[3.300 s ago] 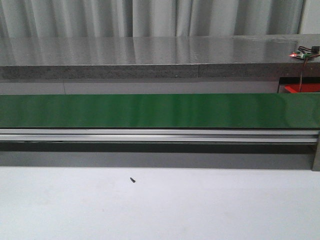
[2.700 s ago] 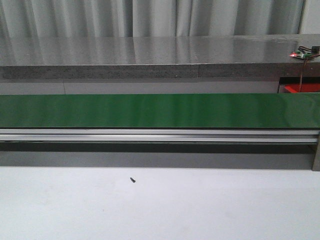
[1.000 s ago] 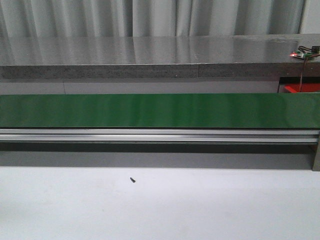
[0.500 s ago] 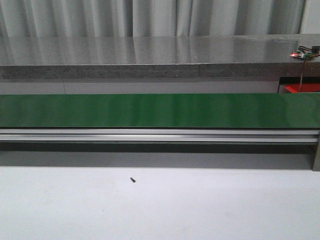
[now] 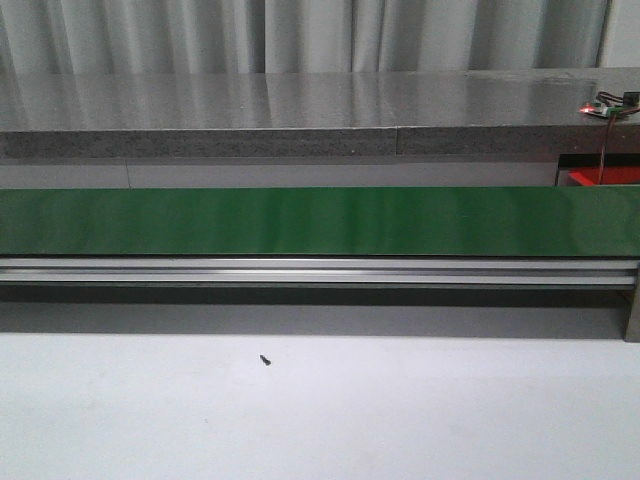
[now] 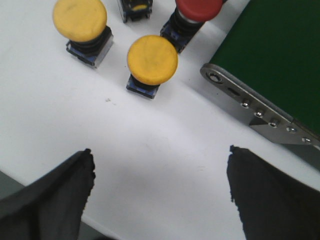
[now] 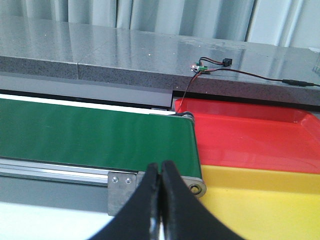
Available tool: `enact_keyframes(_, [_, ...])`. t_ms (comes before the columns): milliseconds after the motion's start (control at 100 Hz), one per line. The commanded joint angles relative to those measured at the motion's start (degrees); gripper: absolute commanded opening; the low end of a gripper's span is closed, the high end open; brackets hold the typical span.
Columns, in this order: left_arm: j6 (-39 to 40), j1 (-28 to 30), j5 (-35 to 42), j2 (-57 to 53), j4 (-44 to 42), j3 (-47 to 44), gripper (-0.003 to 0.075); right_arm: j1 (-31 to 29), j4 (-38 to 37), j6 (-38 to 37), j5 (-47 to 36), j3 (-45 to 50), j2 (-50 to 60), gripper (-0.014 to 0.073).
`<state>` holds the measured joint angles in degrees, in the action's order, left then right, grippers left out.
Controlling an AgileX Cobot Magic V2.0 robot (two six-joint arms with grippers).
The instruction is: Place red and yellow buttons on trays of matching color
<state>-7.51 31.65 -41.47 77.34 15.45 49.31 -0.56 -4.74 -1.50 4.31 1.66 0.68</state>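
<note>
Evidently nothing was picked yet: the left gripper (image 6: 160, 190) hung wide open above a yellow button (image 6: 152, 60), needing descent; the right gripper (image 7: 160, 187) was closed, empty.

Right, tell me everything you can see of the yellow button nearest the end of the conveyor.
The yellow button has a broad, round, matte yellow mushroom cap on a dark collar, over a small squarish base with bluish edges. It looks like plastic. It stands upright on the white table, not touching the red button beside it, the other yellow button, or the conveyor's metal end plate. Nothing grips it; the open left tool is short of it.
</note>
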Motion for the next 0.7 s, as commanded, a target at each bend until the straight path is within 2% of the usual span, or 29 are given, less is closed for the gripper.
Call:
enact_keyframes(0, [0.6, 0.1, 1.9, 1.3, 2.4, 2.3, 0.0547, 0.1, 0.1, 0.2, -4.6, -1.1, 0.8, -0.0067])
enact_keyframes(690, [3.8, 0.1, 0.8, 17.7, 3.4, 17.2, 0.0547, 0.1, 0.1, 0.2, -4.6, -1.1, 0.8, -0.0067])
